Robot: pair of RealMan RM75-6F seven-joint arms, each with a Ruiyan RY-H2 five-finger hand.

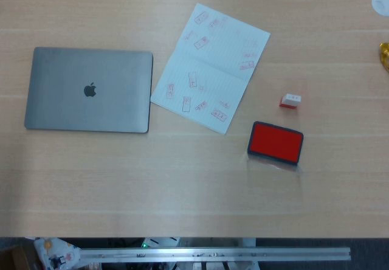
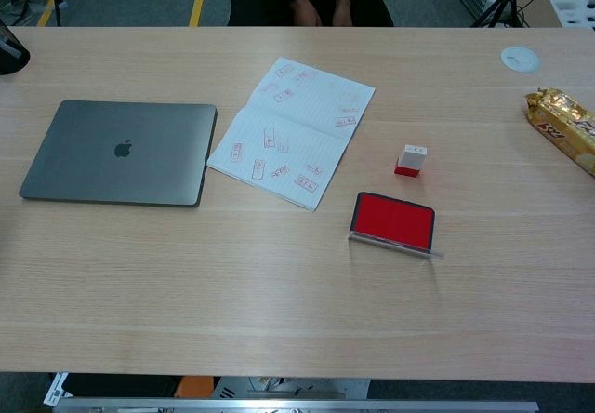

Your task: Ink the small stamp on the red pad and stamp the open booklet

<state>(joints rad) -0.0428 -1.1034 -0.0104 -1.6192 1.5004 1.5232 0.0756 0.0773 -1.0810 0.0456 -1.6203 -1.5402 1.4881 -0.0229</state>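
Observation:
The small white stamp (image 1: pixel 291 100) with a red base stands upright on the table, right of the booklet; the chest view shows the stamp (image 2: pixel 412 160) too. Just in front of it lies the red ink pad (image 1: pixel 275 141), lid open, also seen as the ink pad (image 2: pixel 393 220) from the chest. The open booklet (image 1: pixel 210 67) lies tilted at the table's middle, its lined pages carrying several red stamp marks; in the chest view the booklet (image 2: pixel 292 131) sits left of the stamp. Neither hand shows in either view.
A closed grey laptop (image 1: pixel 89 89) lies left of the booklet. A gold snack packet (image 2: pixel 564 127) rests at the right edge, a white disc (image 2: pixel 520 58) behind it. A seated person (image 2: pixel 316 4) is beyond the far edge.

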